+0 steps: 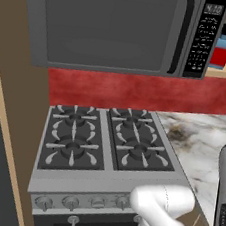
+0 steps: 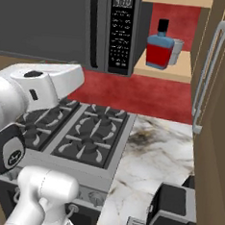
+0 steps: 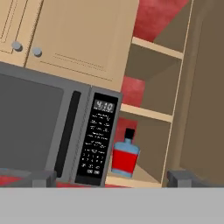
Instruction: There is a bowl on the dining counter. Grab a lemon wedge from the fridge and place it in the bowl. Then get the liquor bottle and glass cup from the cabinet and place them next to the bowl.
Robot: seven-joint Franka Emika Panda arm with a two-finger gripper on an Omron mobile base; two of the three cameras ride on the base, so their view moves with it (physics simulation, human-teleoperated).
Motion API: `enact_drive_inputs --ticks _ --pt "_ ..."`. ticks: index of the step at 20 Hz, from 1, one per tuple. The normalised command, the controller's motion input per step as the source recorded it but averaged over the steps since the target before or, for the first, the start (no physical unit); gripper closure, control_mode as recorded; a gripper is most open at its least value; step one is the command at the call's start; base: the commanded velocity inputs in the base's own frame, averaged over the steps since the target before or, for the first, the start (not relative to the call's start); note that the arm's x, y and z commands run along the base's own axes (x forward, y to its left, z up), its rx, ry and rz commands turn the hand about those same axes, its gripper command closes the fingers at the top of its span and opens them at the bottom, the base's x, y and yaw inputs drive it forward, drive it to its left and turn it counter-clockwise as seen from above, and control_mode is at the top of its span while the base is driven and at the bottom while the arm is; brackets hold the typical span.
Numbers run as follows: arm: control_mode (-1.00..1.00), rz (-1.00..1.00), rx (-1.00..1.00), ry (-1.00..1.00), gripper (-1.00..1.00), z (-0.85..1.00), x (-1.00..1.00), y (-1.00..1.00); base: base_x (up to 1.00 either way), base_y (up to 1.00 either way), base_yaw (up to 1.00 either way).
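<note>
The liquor bottle (image 2: 159,48), red with a blue shoulder and a black cap, stands upright on the lowest shelf of the open tan cabinet (image 2: 166,71), just right of the microwave. It also shows as the bottle (image 1: 222,49) and, in the hand view, the bottle (image 3: 125,155). The glass cup (image 2: 176,51) stands right behind the bottle, partly hidden by it. My gripper (image 3: 113,178) is open, its fingertips (image 3: 43,177) spread wide with nothing between them, well short of the bottle and aimed up at it. The bowl, lemon wedge, fridge and dining counter are out of view.
A dark grey microwave (image 1: 111,26) hangs over a four-burner stove (image 1: 106,142). A marbled counter (image 2: 154,156) lies right of the stove, with a dark appliance (image 2: 173,211) at its near end. Closed cabinet doors with bar handles (image 2: 210,70) stand at the right.
</note>
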Motion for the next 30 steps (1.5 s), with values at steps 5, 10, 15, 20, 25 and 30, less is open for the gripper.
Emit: enact_drive_inputs --ticks 5,10,15,20,25,30 --pt "-1.0 0.0 0.09 0.13 -1.0 0.07 0.21 -0.46 0.0 0.0 0.0" --pt "-1.0 0.12 0.14 0.23 -1.0 0.0 0.46 -0.4 0.0 0.0 0.0" --pt "-1.0 0.14 0.06 -0.01 -1.0 0.0 0.34 -0.44 0.0 0.0 0.0" --pt "-1.0 0.05 0.0 -0.15 -1.0 0.0 0.26 -0.22 0.0 0.0 0.0" --pt "-1.0 0.0 0.0 -0.11 -1.0 0.0 0.29 -0.18 0.0 0.0 0.0" --pt "-1.0 0.01 0.01 -0.09 -1.0 0.0 0.26 -0.2 0.0 0.0 0.0"
